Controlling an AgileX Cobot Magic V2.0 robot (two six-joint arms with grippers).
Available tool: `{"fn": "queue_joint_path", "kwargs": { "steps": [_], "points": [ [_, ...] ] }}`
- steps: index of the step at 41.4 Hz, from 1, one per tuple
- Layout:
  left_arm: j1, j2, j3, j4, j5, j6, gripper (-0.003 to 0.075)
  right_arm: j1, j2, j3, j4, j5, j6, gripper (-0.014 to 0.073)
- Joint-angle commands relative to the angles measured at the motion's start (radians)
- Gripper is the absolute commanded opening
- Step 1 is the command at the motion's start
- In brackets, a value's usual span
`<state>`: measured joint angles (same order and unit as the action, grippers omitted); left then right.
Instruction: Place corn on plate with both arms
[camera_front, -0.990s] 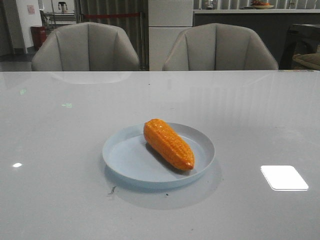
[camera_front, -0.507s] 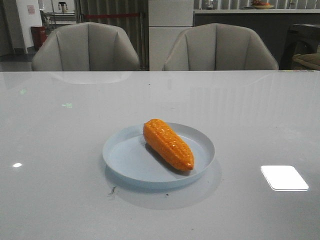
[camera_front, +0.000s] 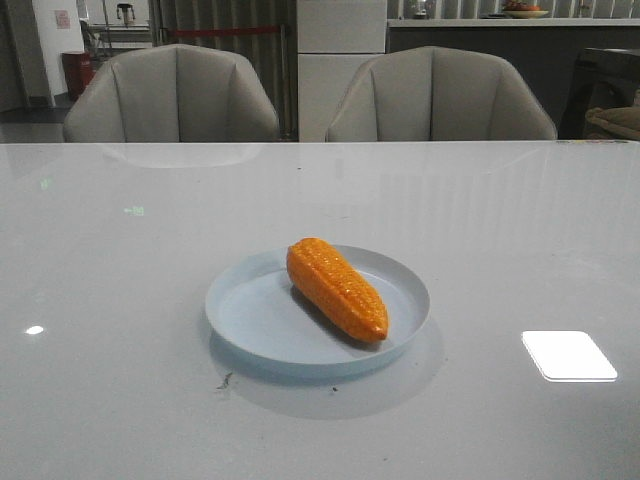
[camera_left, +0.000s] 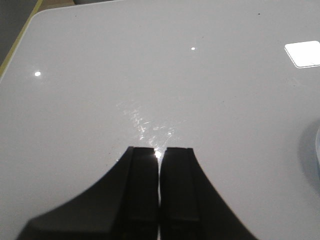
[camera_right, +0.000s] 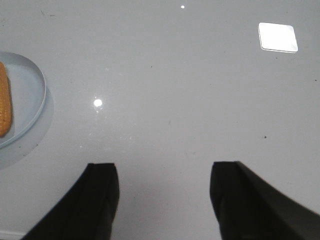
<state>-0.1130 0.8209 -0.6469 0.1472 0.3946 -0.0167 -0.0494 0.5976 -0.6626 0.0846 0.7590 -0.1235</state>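
Left claw (camera_left: 159, 200) has its fingers pressed together over the bare counter (camera_left: 150, 75). Right claw (camera_right: 165, 200) has its fingers wide apart, holding nothing. 1 orange corn (camera_front: 336, 288) lies slanted inside the pale blue plate (camera_front: 250, 315).

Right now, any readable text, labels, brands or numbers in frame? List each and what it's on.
None readable.
The corn, the plate and the table carry no markings.
A small pinkish notice on the far wall in the front view is too small and blurred to read.
The left gripper and right gripper show no labels.
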Motion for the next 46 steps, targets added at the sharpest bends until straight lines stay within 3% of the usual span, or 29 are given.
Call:
{"fn": "queue_joint_path", "kwargs": {
  "steps": [1,26,34,38,43,46],
  "points": [
    [0.001,-0.002,-0.029,-0.002,-0.08,-0.011,0.0126,-0.004,-0.001,-0.025,0.0,-0.074,-0.01,0.0508],
    [0.003,-0.002,-0.027,-0.012,-0.087,-0.011,0.0119,-0.004,-0.001,-0.025,0.0,-0.071,-0.01,0.0508],
    [0.003,-0.102,-0.025,-0.066,-0.106,-0.009,0.0089,-0.004,-0.001,-0.025,0.0,-0.071,-0.01,0.0508],
    [0.003,-0.152,-0.007,-0.147,-0.173,0.067,0.0089,-0.004,-0.001,-0.025,0.0,-0.071,-0.01,0.0508],
    [0.003,-0.22,0.066,-0.288,-0.352,0.233,0.0089,-0.004,-0.001,-0.025,0.0,-0.071,-0.01,0.0508],
    [0.003,-0.27,0.122,-0.304,-0.444,0.243,0.0089,-0.004,-0.001,-0.025,0.0,-0.071,-0.01,0.0508]
  ]
}}
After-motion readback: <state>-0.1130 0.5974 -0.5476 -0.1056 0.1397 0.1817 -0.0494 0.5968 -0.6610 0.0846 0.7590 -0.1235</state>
